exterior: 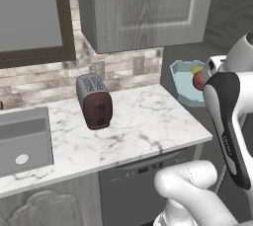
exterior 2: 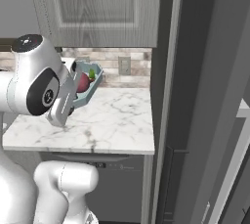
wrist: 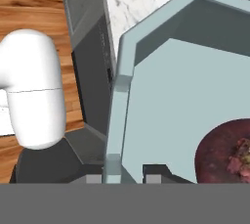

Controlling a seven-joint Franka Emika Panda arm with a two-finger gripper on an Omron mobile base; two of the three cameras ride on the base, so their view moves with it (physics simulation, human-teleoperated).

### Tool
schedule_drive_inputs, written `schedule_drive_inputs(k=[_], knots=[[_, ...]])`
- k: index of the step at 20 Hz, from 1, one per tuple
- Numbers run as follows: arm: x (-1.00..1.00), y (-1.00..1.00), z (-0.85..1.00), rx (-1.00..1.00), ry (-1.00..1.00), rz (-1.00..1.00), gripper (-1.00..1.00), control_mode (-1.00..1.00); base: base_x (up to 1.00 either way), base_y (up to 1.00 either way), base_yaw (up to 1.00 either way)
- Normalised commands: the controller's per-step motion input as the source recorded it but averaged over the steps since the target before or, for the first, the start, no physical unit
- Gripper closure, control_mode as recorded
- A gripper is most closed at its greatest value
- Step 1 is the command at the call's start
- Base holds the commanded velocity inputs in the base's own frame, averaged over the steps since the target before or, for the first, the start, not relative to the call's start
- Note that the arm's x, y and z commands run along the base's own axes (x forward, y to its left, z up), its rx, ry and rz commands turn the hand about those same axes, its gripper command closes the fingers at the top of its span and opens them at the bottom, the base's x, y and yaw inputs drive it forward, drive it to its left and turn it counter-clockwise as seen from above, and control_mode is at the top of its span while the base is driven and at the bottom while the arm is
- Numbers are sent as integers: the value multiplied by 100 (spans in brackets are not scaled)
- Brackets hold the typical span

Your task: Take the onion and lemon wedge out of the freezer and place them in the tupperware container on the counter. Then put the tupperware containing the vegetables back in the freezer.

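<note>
The pincer is clamped on the rim of the tupperware container, one tip on each side of the thin wall, and holds the tray up in the air above the bench, tilted toward the arm. Inside it sits the onion, rolled down against the low side, and the lemon wedge shows as a small green-yellow sliver just above it. The dark freezer stands right beside the bench's edge.

The tray looks like stiff, light plastic with a smooth wall — a rim grip at one corner leaves the load hanging off to one side, so I judge it prone to pivot or slip in the tips. The onion is round and free to roll; a steeper tilt could tip it out. Holding the tray closer to level would be safer.

A dark red toaster stands on the bench. No brand, label or writing can be read anywhere.
</note>
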Motion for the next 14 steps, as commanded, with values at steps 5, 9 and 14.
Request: schedule_drive_inputs(k=[5,9,14], knots=[[0,0,0,0,0,0,100,-100,0,0,0],[-1,0,0,0,0,0,100,-100,0,0,0],[-9,0,0,0,0,0,100,100,-6,0,0]])
